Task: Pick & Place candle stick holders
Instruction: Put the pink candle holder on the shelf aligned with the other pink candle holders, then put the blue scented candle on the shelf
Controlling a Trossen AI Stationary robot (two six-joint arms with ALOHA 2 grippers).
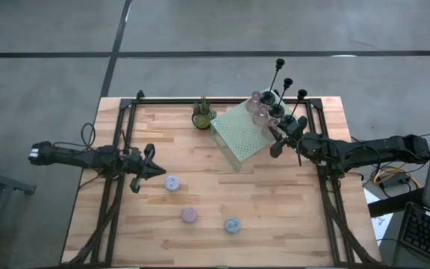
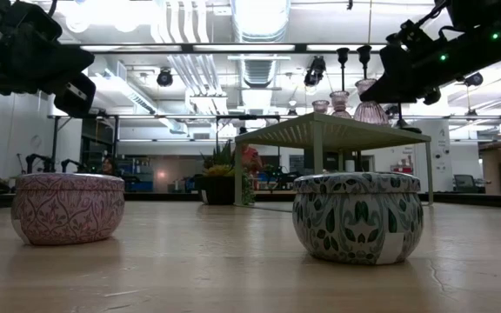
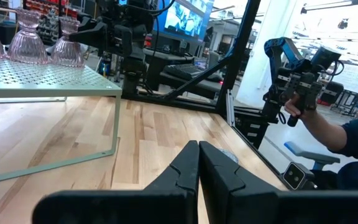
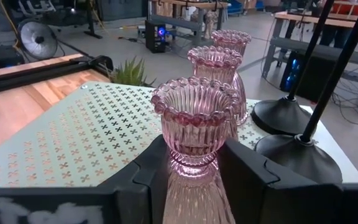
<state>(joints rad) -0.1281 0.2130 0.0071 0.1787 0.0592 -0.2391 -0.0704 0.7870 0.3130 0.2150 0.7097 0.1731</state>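
Right gripper (image 4: 194, 168) straddles the nearest glass cup (image 4: 196, 118) on the platform (image 4: 73, 134).

Its fingers stand apart on either side of the cup's stem, seemingly lined up for a low grip; whether they press the glass I cannot tell. Two more cups and the black holders (image 4: 294, 112) stand just beyond it. The left gripper (image 1: 146, 170), fingers together and empty, waits well above the tabletop (image 1: 275, 202), with the lilac holder (image 1: 172, 182) just beside it.

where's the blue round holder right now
In the high view the blue round holder sits on the bare wood near the front edge of the table, just right of the pink one, far from both grippers.
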